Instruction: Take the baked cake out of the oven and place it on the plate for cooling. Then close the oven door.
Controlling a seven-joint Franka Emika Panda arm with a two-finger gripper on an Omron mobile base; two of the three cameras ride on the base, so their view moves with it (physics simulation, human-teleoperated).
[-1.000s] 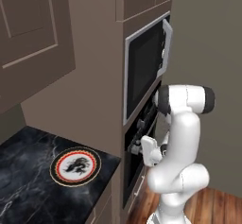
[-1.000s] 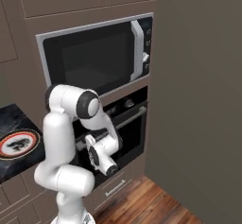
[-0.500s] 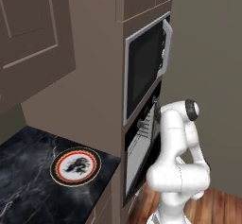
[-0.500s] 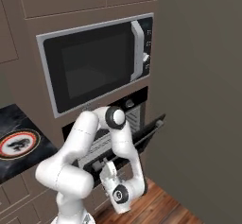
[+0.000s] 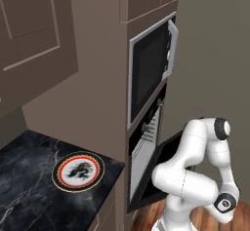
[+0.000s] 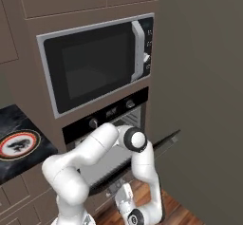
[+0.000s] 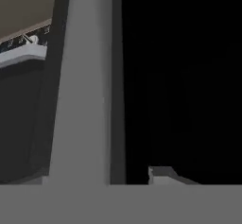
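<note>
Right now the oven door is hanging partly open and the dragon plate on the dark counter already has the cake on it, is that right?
Not quite: the oven door is partly open, but the plate on the dark counter carries no cake, as the left base view shows.

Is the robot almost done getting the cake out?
Not nearly. Done so far: the oven door hangs partly open, so the racks show behind it. Right now the arm is bent low in front of the oven, near the door. Still to do: the plate on the counter has no cake on it, and the door needs shutting afterwards.
</note>
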